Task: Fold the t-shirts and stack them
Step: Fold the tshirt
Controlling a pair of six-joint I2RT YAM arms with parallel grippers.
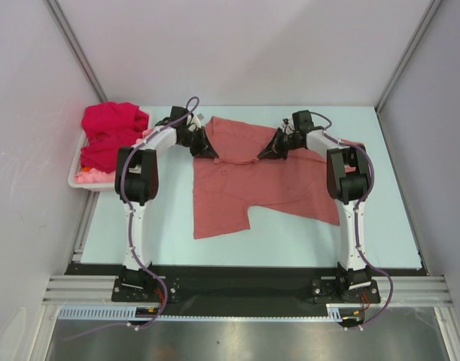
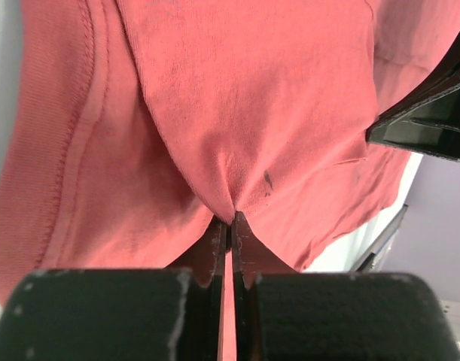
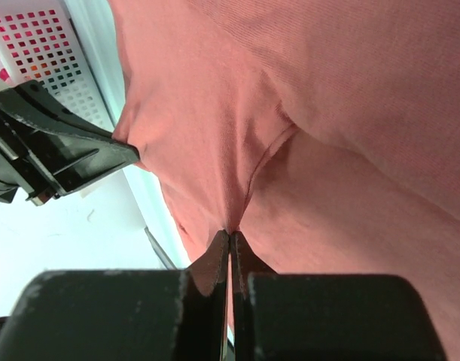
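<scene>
Far left: basket (image 1: 74,177) | L pincer (image 2: 230,219), R pincer (image 3: 230,236) nip salmon shirt (image 1: 267,188)

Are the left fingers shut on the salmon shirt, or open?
Shut on it. The left wrist view shows the left gripper with fingers together and the salmon shirt puckered to a point between their tips.

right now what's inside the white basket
A bright crimson t-shirt heaped in the white basket, with a light pink t-shirt at its near end. Whatever lies beneath them is covered.
</scene>
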